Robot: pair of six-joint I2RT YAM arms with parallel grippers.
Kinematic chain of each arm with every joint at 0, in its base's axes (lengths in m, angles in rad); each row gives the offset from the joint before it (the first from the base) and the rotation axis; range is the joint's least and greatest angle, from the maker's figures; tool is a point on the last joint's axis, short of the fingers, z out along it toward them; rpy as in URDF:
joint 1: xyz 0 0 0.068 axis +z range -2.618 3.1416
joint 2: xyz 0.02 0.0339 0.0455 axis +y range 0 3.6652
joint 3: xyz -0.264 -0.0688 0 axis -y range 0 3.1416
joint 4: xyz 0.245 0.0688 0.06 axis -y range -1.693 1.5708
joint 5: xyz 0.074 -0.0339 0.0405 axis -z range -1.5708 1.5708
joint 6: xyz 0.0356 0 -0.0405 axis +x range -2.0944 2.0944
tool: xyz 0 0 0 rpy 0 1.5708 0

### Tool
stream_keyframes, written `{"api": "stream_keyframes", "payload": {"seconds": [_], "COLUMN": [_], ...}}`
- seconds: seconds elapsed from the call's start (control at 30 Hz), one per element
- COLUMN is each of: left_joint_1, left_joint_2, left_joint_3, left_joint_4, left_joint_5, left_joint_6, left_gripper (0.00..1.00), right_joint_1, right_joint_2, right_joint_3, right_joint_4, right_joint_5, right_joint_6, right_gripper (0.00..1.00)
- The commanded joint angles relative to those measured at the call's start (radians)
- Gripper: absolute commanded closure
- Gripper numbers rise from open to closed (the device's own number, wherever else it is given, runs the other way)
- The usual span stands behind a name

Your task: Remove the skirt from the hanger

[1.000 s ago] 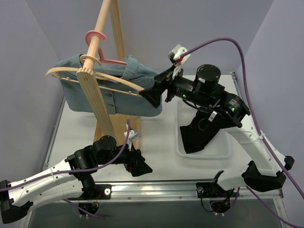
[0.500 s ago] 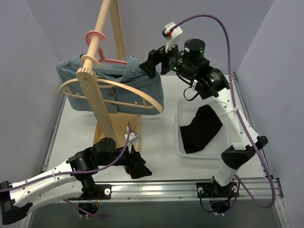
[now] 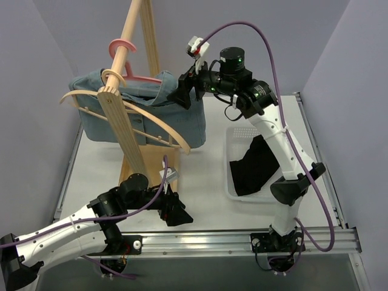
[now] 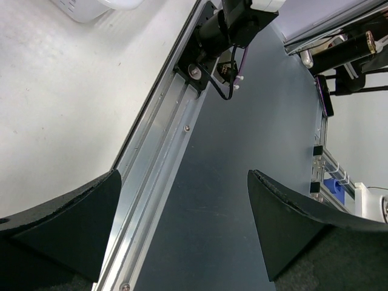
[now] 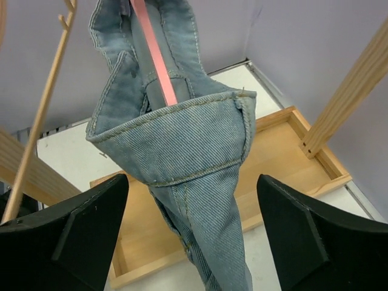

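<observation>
A light blue denim skirt (image 3: 142, 118) hangs folded over a pink hanger (image 3: 144, 78) hooked on the sloping wooden rod. My right gripper (image 3: 183, 97) is up at the skirt's right end, by the waistband. In the right wrist view the skirt's end (image 5: 182, 145) and the pink hanger bar (image 5: 154, 54) show between the wide-apart fingers of the right gripper (image 5: 193, 182), which is open and touches no denim. My left gripper (image 3: 180, 215) is low near the table's front edge. In its wrist view the left gripper (image 4: 183, 176) is open and holds nothing.
An empty curved wooden hanger (image 3: 163, 125) hangs on the same rod in front of the skirt. The wooden rack pole (image 3: 124, 130) rises from a wooden base frame (image 5: 285, 151). A white basket (image 3: 230, 182) holding a black garment (image 3: 254, 167) sits to the right. A metal rail (image 4: 163, 157) runs along the front edge.
My right arm has dropped a little and moved slightly left, still at the skirt's right end. The skirt and the wooden hanger have swayed. The left arm has hardly moved.
</observation>
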Motion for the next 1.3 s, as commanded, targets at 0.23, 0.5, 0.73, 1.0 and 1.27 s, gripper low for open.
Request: {"api": "stream_keyframes", "payload": {"seconds": [0.23,0.5,0.73,1.0,1.27], "left_joint_1": [0.046,0.066,0.070,0.073,0.073], "left_joint_2": [-0.005,0.007,0.023,0.032,0.030], "left_joint_3": [-0.011,-0.014,-0.027,-0.035,-0.037], "left_joint_4": [0.073,0.088,0.124,0.151,0.174], "left_joint_5": [0.070,0.092,0.107,0.126,0.147], "left_joint_6": [-0.001,-0.006,-0.029,-0.050,-0.044], "left_gripper": [0.06,0.06,0.06,0.06,0.06], "right_joint_1": [-0.001,0.003,0.014,0.074,0.102], "right_joint_2": [0.111,0.110,0.102,0.169,0.209], "right_joint_3": [0.064,0.067,0.086,0.219,0.190], "right_joint_4": [-0.075,-0.038,0.066,0.160,0.278], "right_joint_5": [-0.109,-0.145,-0.209,-0.201,-0.152], "right_joint_6": [-0.065,-0.064,-0.008,0.053,0.133], "right_gripper": [0.47,1.00,1.00,1.00,1.00]}}
